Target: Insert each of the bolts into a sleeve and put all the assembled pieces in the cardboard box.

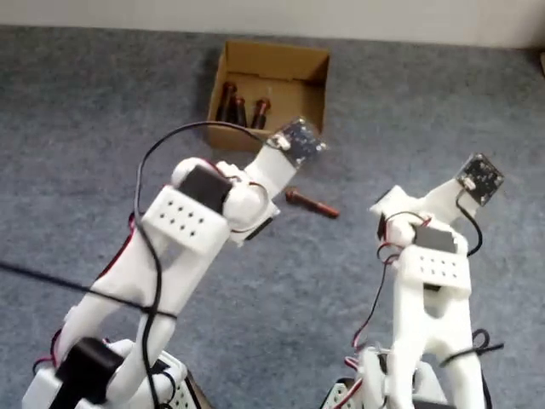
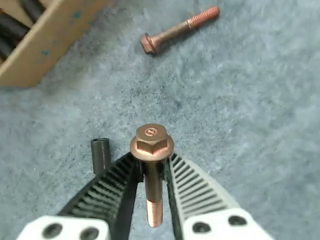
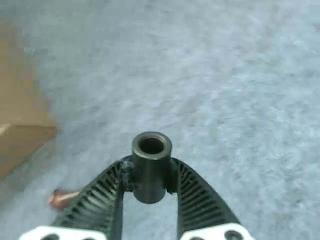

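My left gripper (image 2: 153, 161) is shut on a copper bolt (image 2: 152, 150), gripping its shank just behind the hex head. A short black sleeve (image 2: 101, 155) lies on its side on the carpet beside that gripper's finger. A second copper bolt (image 2: 177, 31) (image 1: 311, 203) lies loose on the carpet between the two arms, near the cardboard box (image 1: 271, 78) (image 2: 47, 47). My right gripper (image 3: 150, 170) is shut on another black sleeve (image 3: 151, 160), held above the carpet with its open bore facing the camera. Three assembled pieces (image 1: 242, 106) lie in the box.
Grey carpet covers the whole work area. The left arm (image 1: 196, 221) leans toward the box's front wall, and the right arm (image 1: 430, 256) stands to its right. A black cable (image 1: 34, 274) crosses the carpet at the left. The box's corner (image 3: 20, 130) lies beside the right gripper.
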Available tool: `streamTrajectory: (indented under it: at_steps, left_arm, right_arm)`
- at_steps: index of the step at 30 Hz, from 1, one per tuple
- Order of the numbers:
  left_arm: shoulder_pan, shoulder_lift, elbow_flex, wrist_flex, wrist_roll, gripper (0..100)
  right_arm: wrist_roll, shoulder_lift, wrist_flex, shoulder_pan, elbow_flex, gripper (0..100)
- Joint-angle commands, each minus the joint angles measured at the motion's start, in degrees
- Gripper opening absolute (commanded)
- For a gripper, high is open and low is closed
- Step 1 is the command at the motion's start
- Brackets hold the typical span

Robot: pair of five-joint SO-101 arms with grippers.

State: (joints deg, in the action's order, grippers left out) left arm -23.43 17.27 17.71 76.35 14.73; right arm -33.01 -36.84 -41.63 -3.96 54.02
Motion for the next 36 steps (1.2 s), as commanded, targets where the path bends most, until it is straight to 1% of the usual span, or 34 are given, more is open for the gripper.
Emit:
streamTrajectory:
  at_steps: [1, 6, 9, 14, 19, 24, 26, 29, 32, 36]
  left_arm:
    - [-0.3, 7.8, 2.9, -3.9, -3.7, 1]
    - [-0.5, 15.6, 11.9, -11.0, -5.1, 1]
    - [-0.3, 20.5, 16.1, -14.3, -6.2, 1]
    - [-0.3, 26.6, 20.7, -16.9, -6.2, 1]
    - [-0.3, 34.0, 26.1, -20.0, -6.2, 1]
    - [-0.3, 42.8, 31.4, -22.5, -6.2, 1]
    - [-0.3, 45.8, 33.2, -23.3, -7.1, 1]
    - [0.0, 49.9, 35.2, -24.5, -10.5, 1]
    - [1.3, 54.5, 36.5, -25.6, -11.1, 1]
    - [3.1, 62.4, 39.6, -28.9, -12.2, 1]
  right_arm:
    - [1.1, -10.5, -1.5, 3.5, 2.2, 0.4]
    - [1.1, -22.5, -1.5, 6.8, 7.5, 0.4]
    - [1.1, -25.7, -1.5, 8.7, 9.1, 0.4]
    - [5.3, -26.1, -1.8, 12.3, 9.6, 0.4]
    - [5.5, -26.3, -1.7, 14.6, 10.9, 0.4]
    - [5.5, -26.3, -1.7, 15.2, 10.9, 0.4]
    - [6.7, -26.3, -1.7, 17.2, 11.1, 0.4]
    - [9.4, -26.3, -1.8, 22.2, 11.2, 0.4]
    - [9.9, -26.3, -1.7, 25.4, 11.1, 0.4]
    - [10.0, -26.3, -1.7, 30.1, 10.9, 0.4]
